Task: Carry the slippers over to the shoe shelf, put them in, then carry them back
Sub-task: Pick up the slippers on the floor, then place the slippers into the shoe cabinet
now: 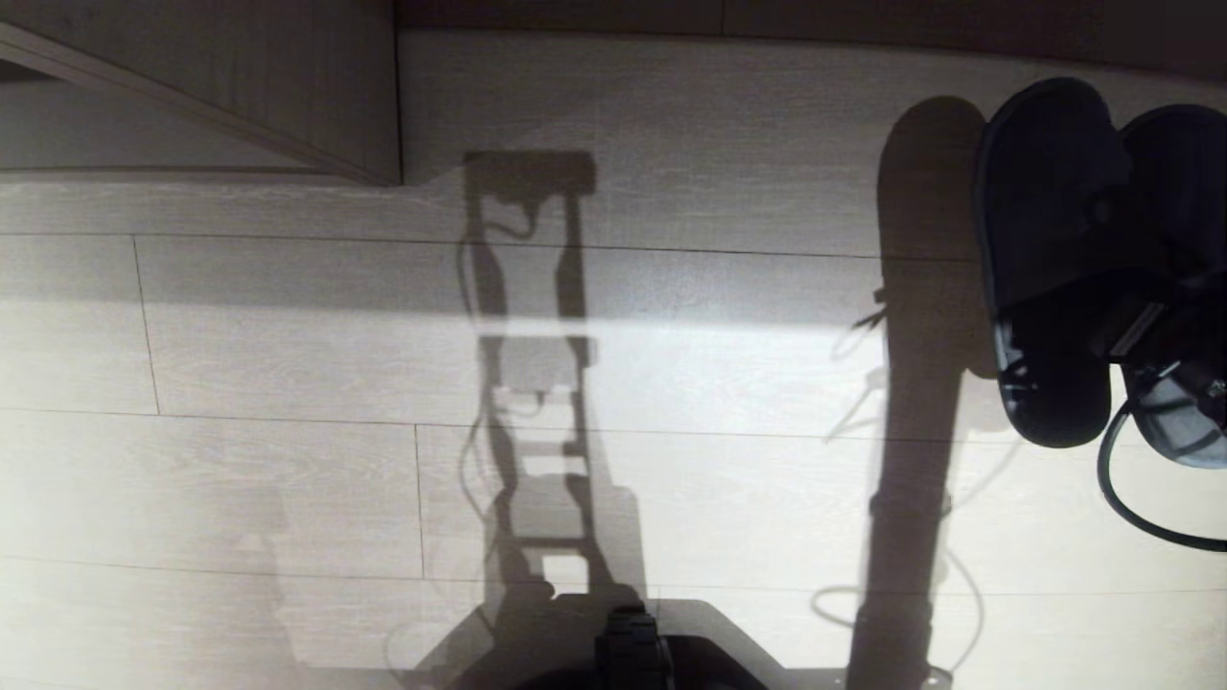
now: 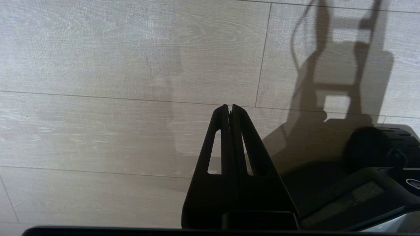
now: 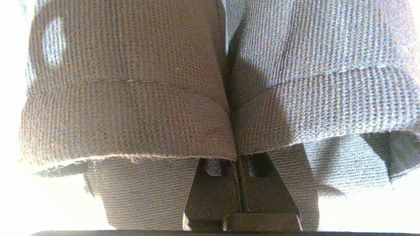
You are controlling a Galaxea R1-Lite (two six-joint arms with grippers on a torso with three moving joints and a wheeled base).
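Slippers (image 1: 1102, 259): pair, dark grey knit fabric, side by side and touching, at the right edge of the head view, lifted off the floor with toes pointing away from the robot. Their tall shadow falls on the boards just to their left.

Right gripper (image 3: 235, 157): fingers pressed together, pinching the inner collar edges of both slippers where the two meet; the fabric hides the fingertips in the right wrist view. In the head view only dark parts of the arm show over the slippers.

Cable (image 1: 1131, 498): black loop hanging below the right arm, near the slipper heels.

Left gripper (image 2: 229, 109): fingers closed tip to tip, holding nothing, hanging over bare boards beside the base.

Floor (image 1: 288, 383): pale wood-grain planks, crossed by a bright band of light and the robot's ladder-like shadow down the middle.

Board unit (image 1: 240, 86): pale wood-grain panel with a slanted edge at the far left corner, well apart from the slippers.

Base (image 1: 633, 652): dark, at the near edge.
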